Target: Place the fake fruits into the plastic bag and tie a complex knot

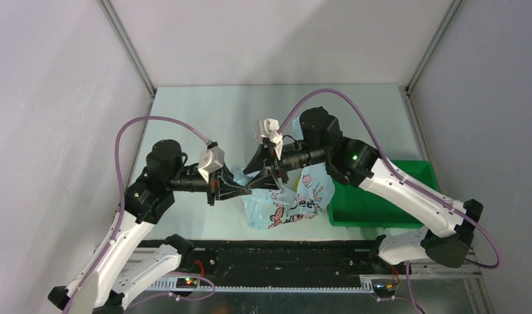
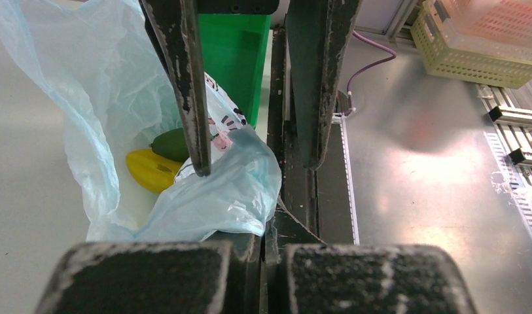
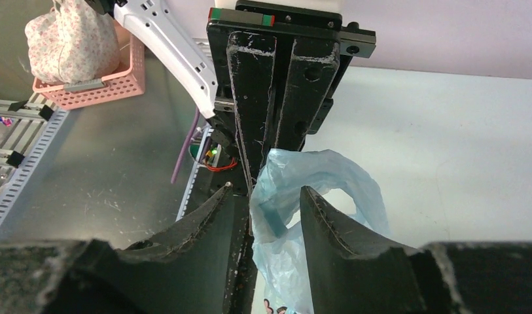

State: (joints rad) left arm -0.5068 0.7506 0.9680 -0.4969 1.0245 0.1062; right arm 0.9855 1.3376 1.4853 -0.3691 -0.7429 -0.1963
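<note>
Light-blue plastic bag (image 1: pixel 296 203) is being pinched at its nine o'clock edge by tightly closed left fingers (image 2: pixel 145 278); its handle loop (image 3: pixel 315 170) is being straddled by half-open right fingers (image 3: pixel 341 235).

Table (image 1: pixel 204 111) carries bag (image 1: pixel 294 207) (green tray (image 1: pixel 371 204) beside).

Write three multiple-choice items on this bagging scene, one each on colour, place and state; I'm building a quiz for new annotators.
1. What colour is the tray? A green; B red; C white.
2. Where is the yellow fruit? A in the tray; B inside the plastic bag; C on bare table.
3. How does the right gripper stand? A shut, empty; B out of view; C open around a bag loop.
A: green walls beside the bag. B: it shows through the bag's mouth. C: plastic lies between its parted jaws.
</note>
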